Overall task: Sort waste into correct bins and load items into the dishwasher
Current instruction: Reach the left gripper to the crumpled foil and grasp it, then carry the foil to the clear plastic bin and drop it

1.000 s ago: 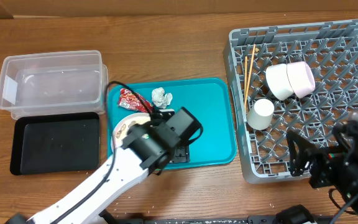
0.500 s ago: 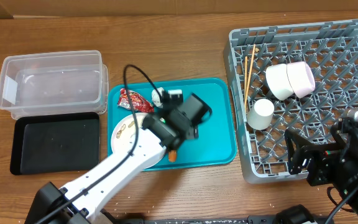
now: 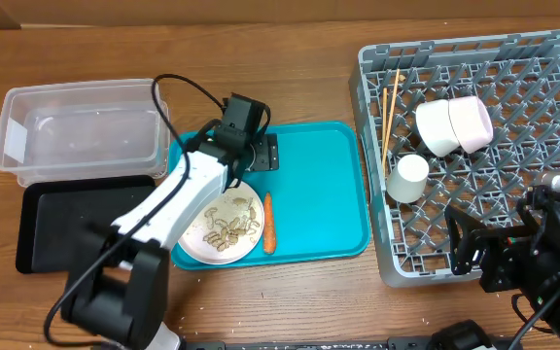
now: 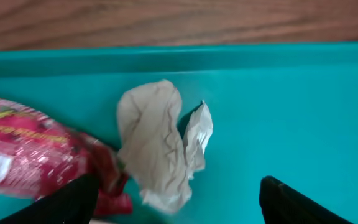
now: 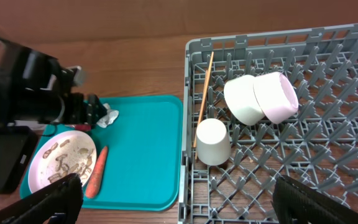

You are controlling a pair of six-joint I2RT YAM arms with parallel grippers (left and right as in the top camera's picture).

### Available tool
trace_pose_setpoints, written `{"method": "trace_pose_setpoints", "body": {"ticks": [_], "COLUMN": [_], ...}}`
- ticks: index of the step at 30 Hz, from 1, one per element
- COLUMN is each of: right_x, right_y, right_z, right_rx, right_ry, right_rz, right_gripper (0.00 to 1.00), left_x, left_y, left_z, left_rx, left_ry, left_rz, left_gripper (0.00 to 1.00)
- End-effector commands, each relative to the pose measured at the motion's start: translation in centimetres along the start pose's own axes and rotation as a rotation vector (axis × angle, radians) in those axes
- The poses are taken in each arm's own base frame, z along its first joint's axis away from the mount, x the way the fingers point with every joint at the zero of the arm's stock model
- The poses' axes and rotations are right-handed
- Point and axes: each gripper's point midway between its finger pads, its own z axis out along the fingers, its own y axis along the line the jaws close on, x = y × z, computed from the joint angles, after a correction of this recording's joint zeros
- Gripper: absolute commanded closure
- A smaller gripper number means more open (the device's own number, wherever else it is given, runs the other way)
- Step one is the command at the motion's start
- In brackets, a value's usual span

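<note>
The crumpled white tissue ball (image 4: 160, 143) lies on the teal rectangular serving tray (image 4: 291, 99) near its far rim, right beside the red crinkled snack wrapper (image 4: 30, 152). The left gripper (image 4: 178, 186) hangs just over the tissue with its black fingers (image 4: 73, 202) spread wide to either side, gripping nothing. The right gripper (image 5: 179, 199) hovers over the near side of the large grey plastic dish rack (image 5: 328, 155), its jaws equally wide and empty.

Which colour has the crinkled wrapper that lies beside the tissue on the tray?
Red, with pale printed marks. The wrapper shows best in the left wrist view.
</note>
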Motion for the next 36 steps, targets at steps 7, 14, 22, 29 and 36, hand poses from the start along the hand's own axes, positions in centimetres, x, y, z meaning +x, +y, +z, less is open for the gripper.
{"method": "trace_pose_setpoints", "body": {"ticks": [7,14,22,29,36], "right_x": [-0.1,-0.1,-0.1,-0.1,-0.1], "right_y": [-0.1,-0.1,-0.1,-0.1,-0.1], "right_z": [-0.1,-0.1,-0.1,-0.1,-0.1], "right_rx": [0.006,0.006,0.006,0.006,0.006], "right_ry": [-0.01,-0.01,-0.01,-0.01,-0.01], "right_rz": [-0.001,-0.001,-0.001,-0.001,-0.001], "right_gripper": [0.0,0.0,0.0,0.0,0.0], "left_x": [1.5,-1.8,-7.0,-10.0,-8.7], "left_y": [0.5,-1.9,2.6,13.4,19.8], "left_z": [4.8,1.9,-8.0,-12.3,-9.9], "left_rx": [-0.037,0.043,-0.196,-0.392,-0.402], "left_ry": [0.045,0.008,-0.064,-0.134,-0.029], "left_rz": [0.081,0.076,0.036,-0.176,-0.282], "left_gripper": [0.39,0.96,0.96,0.96,0.57]}}
